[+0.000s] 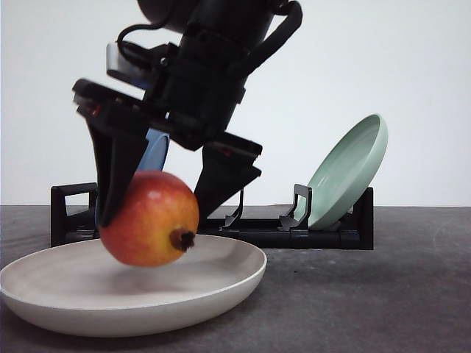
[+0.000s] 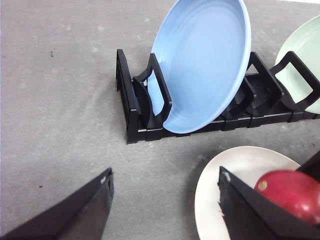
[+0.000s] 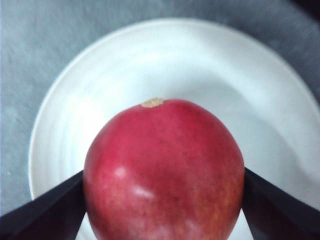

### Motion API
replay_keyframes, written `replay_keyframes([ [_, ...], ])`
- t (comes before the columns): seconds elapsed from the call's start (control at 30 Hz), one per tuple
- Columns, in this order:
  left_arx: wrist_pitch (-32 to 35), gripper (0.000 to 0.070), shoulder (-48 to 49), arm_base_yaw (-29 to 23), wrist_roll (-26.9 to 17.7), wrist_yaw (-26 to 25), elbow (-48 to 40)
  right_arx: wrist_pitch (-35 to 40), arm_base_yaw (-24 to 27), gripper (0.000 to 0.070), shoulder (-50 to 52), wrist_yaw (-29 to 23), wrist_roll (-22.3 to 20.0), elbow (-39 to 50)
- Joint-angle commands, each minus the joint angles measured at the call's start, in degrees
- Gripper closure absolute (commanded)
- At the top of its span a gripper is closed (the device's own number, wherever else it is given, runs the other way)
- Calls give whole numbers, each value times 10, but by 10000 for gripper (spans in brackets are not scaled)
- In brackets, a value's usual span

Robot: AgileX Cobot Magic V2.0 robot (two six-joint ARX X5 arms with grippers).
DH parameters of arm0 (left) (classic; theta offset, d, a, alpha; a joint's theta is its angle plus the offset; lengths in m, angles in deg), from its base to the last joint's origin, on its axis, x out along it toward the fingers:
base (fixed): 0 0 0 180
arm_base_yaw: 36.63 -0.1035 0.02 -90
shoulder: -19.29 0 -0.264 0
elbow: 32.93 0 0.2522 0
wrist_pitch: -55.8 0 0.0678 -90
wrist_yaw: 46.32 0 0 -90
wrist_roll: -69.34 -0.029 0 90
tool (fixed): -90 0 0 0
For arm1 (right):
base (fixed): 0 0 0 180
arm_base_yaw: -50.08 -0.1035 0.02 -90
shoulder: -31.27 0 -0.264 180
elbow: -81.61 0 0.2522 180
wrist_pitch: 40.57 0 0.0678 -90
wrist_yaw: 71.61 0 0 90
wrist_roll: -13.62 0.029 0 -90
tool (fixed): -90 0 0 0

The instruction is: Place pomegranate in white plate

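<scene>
Gripping the pomegranate (image 1: 149, 218) between both fingers, the right hand (image 1: 165, 198) is seen over the white plate (image 1: 221, 290), the fruit apparently just clear of the dish. Calyx is shown in the front view; a pale spot in the right wrist view. Left hand (image 2: 162, 210): spread open, holding nothing. Rack (image 2: 135, 115): blue plate (image 2: 205, 65), mint-green plate (image 1: 349, 169). Surface (image 1: 397, 294): grey.

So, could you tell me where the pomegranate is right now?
In the front view the pomegranate sits at lower left, gripped by the right gripper just over the white plate, in front of the black dish rack.
</scene>
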Motion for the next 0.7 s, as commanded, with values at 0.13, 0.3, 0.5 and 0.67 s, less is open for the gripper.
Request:
replay_keyframes([
  [0.13,7,306,-3,1,0,2,6,-19,-10,235,-21,-2,-6,-13],
  [0.3,6,306,-3,1,0,2,6,-20,-12,228,-21,-2,-2,-13],
  [0.5,6,306,-3,1,0,2,6,-21,-13,177,-21,-1,-2,-13],
  [0.67,6,306,-3,1,0,2,6,-20,-13,91,-21,-1,-2,-13],
])
